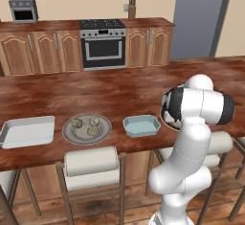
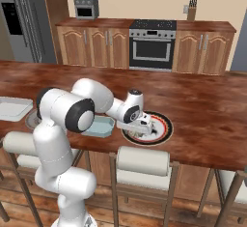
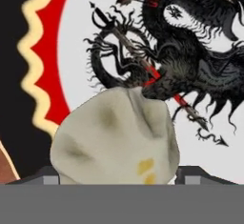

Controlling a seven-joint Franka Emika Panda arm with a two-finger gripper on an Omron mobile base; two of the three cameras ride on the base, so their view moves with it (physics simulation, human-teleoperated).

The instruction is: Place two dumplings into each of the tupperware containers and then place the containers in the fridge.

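Dumpling (image 3: 116, 137) between the hand's (image 2: 144, 128) fingertips on the striped-rim plate (image 2: 164, 129); whether it is grasped cannot be told.
Left along the tabletop (image 1: 115, 90): blue tub (image 1: 141, 125), grey plate (image 1: 72, 134) with three dumplings (image 1: 94, 121), white tray (image 1: 27, 131).

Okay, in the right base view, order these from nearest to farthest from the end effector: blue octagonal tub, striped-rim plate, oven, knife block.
1. Striped-rim plate, directly under the end effector.
2. Blue octagonal tub, beside it on the counter.
3. Oven, back wall.
4. Knife block, beyond the oven, on the back counter.
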